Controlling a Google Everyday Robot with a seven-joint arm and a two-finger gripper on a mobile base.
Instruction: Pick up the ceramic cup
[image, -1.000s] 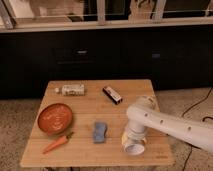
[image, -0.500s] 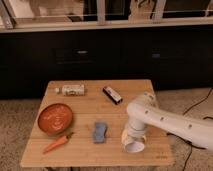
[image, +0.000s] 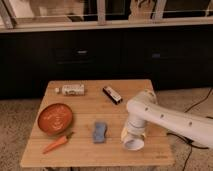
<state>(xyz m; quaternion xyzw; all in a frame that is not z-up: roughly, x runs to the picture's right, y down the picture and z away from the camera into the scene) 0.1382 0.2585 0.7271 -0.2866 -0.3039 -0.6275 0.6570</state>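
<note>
Camera view: a small wooden table (image: 150, 90) stands in front of dark cabinets, seen from above and in front. A white arm (image: 170, 120) reaches in from the right and bends down over the table's front right part. The gripper (image: 133, 136) is at the arm's low end, pointing down at the tabletop. The bulky wrist covers much of it, but it is clenched.

The cup (image: 134, 145) shows as a pale round rim right at the gripper's tip, on the side nearer the camera and close to the table's front edge. The two look to be touching. The cup is already gripped and off the wood. The downward pose suggests a grasp from above over the rim, which suits a small open cup.

Just beside the gripper, to the image left, lies a blue sponge (image: 100, 132). Further that way lies a carrot (image: 57, 143), with an orange-red plate (image: 55, 118) behind it. Beyond the gripper, toward the cabinets, are a dark bar (image: 112, 94) and a pale packet (image: 73, 90), both well apart from it. Judging by this, the pick-up is at the lifting stage. The sponge is the only thing close enough to be nudged.
</note>
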